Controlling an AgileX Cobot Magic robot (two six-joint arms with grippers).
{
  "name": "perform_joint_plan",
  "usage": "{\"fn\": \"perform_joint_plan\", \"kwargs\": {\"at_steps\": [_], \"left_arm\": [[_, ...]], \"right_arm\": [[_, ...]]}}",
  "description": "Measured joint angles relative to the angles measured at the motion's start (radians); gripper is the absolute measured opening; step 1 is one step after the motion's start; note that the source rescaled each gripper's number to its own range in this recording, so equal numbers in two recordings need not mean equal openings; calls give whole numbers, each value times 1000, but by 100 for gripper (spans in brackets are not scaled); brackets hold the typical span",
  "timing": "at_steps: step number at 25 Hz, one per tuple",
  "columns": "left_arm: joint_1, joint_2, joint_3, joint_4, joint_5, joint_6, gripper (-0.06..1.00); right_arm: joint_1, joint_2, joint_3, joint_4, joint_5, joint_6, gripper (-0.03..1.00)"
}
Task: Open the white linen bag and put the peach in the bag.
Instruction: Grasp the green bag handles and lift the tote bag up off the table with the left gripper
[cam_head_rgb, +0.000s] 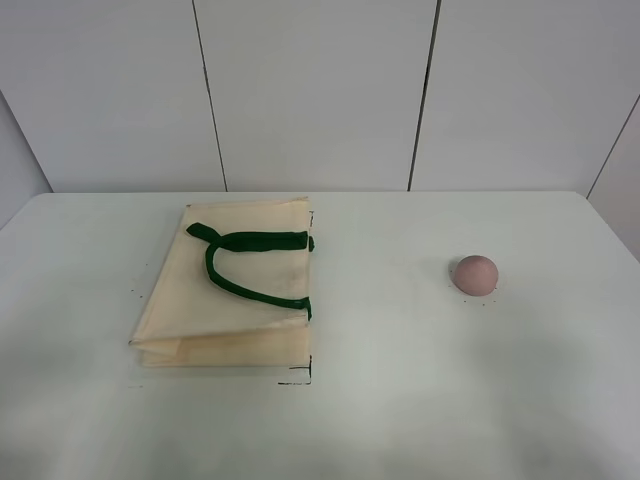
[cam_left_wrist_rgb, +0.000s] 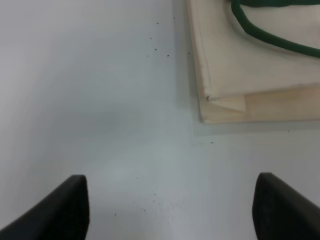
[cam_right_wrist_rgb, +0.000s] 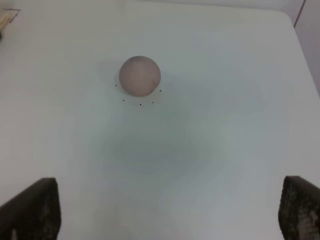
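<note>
Both spread for approach, the left gripper (cam_left_wrist_rgb: 170, 212) is pointed at the white linen bag (cam_left_wrist_rgb: 240, 75) ahead, the right gripper (cam_right_wrist_rgb: 170, 212) at the peach (cam_right_wrist_rgb: 140, 76).

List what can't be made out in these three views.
1. Inside and mouth of the white linen bag: in the exterior high view, hidden by its own flat-folded cloth; the left wrist view cuts the bag off at the frame edge.
2. The left gripper and right gripper: only dark fingertips show at the wrist views' edges; neither appears in the exterior high view.
3. The black specks around the peach: too small to identify.
</note>
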Motion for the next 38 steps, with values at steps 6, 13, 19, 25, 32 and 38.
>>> {"fn": "perform_joint_plan", "kwargs": {"at_steps": [6,13,19,25,32,38], "left_arm": [[0,0,0,0,0,0,99],[0,7,-1,0,-1,-5,100],[0,253,-101,0,0,-11,100],[0,711,-316,0,-9,-12,100],[0,1290,-640,0,-71,-16,100],[-11,1742,-991,-22,-82,-55,100]], "right_arm": [[0,0,0,0,0,0,98],[0,0,0,0,0,0,98],[0,0,0,0,0,0,98],[0,0,0,0,0,0,98],[0,0,0,0,0,0,98],[0,0,0,0,0,0,98]]}}
